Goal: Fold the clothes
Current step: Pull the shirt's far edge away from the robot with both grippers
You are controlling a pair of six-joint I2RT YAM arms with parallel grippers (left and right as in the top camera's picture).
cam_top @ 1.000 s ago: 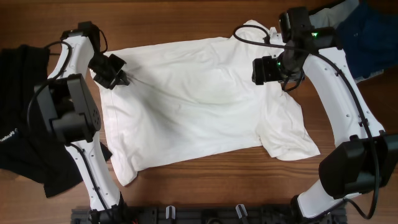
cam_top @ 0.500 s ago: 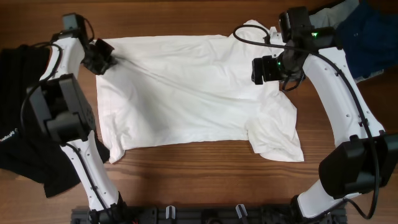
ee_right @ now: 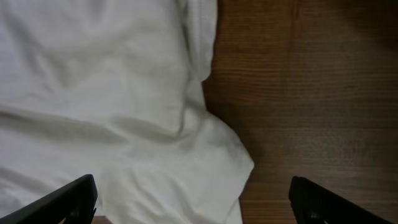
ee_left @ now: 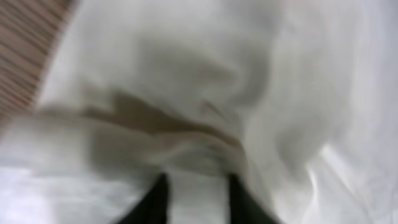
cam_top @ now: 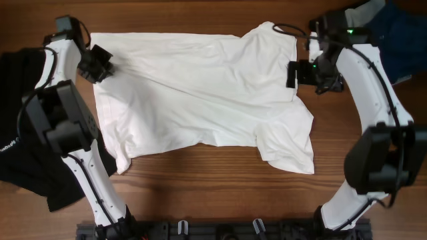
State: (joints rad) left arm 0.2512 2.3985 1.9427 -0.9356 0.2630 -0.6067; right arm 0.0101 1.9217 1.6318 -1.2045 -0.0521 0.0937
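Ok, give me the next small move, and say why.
Probably lower the right gripper onto the edge of the white T-shirt beneath it and close: its jaws stand wide and empty there, and the left gripper is at the far corner.

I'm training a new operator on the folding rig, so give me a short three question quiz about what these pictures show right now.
1. True or false: the white T-shirt lies spread out on the wooden table.
2. What colour is the garment lying at the robot's left side of the table? A) black B) red C) yellow
3. Fill in: in the right wrist view, the right gripper has its fingers ____ (open or shut).

Key: 1 true; 2 A; 3 open, with the fingers far apart and gripping nothing.
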